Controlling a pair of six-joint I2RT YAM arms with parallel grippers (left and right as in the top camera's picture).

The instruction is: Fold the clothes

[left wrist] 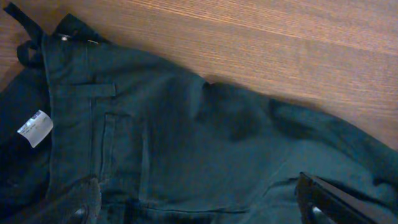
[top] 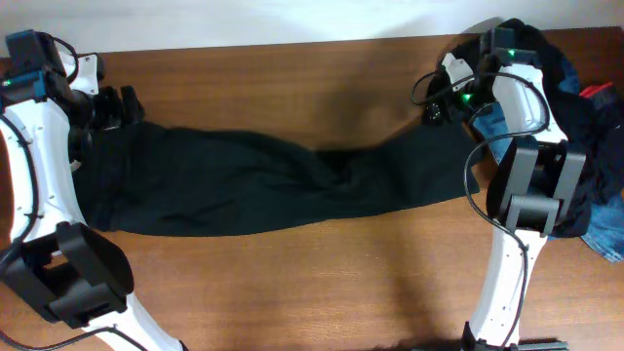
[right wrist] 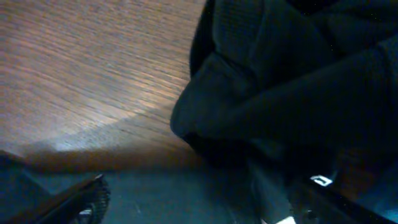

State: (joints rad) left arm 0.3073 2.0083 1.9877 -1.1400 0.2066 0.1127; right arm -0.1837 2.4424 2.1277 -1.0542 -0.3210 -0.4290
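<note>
**Ana:** Black trousers [top: 253, 185] stretched right across the wooden table [top: 292, 78]. Why like that?

**Ben:** Probably to get them long and flat for folding. The waist is at the left and the legs run to the right. The left gripper [top: 115, 107] hangs over the waist end and the right gripper [top: 437, 107] over the leg ends. Both have their fingers spread wide, clamped on nothing I can see.

**Ana:** And the cloth?

**Ben:** Sturdy and dark. A back pocket [left wrist: 124, 162] and a white label [left wrist: 35, 127] show, and it's rumpled mid-length. The other clothes sit in a heap [top: 600, 127] at the right edge, with blue denim [top: 612, 239] among them.
</note>
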